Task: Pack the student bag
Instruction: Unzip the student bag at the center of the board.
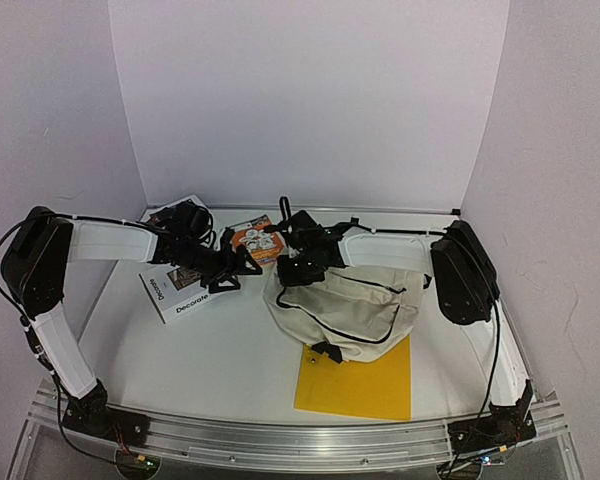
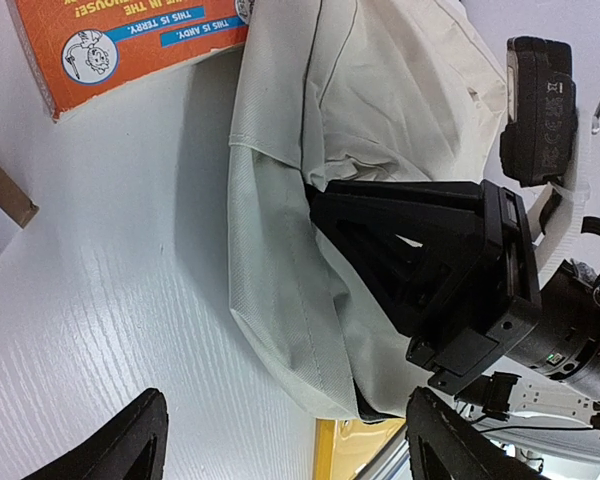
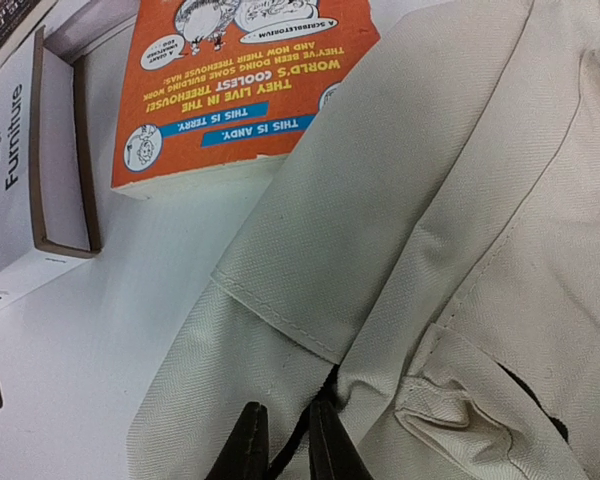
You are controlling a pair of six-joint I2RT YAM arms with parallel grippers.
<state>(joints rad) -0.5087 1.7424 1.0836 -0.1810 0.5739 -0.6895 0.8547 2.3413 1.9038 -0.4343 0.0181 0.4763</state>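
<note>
Student bag (image 1: 352, 305): cream, slumped on white table (image 1: 220, 350), partly over yellow sheet (image 1: 365, 385), beside orange book (image 1: 253, 240). Right gripper (image 3: 287, 445): jaws pinched on its black-trimmed edge. Left gripper (image 1: 242, 265): jaws spread wide, empty, nearby.

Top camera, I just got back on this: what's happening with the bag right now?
The right gripper has its fingers pinched nearly together on the black zip line at the far left corner of the cream student bag. The bag lies slumped on the table, partly over a yellow sheet. The left gripper hangs open beside the bag, holding nothing. An orange book and a Decorate magazine lie outside the bag, not yet packed.
</note>
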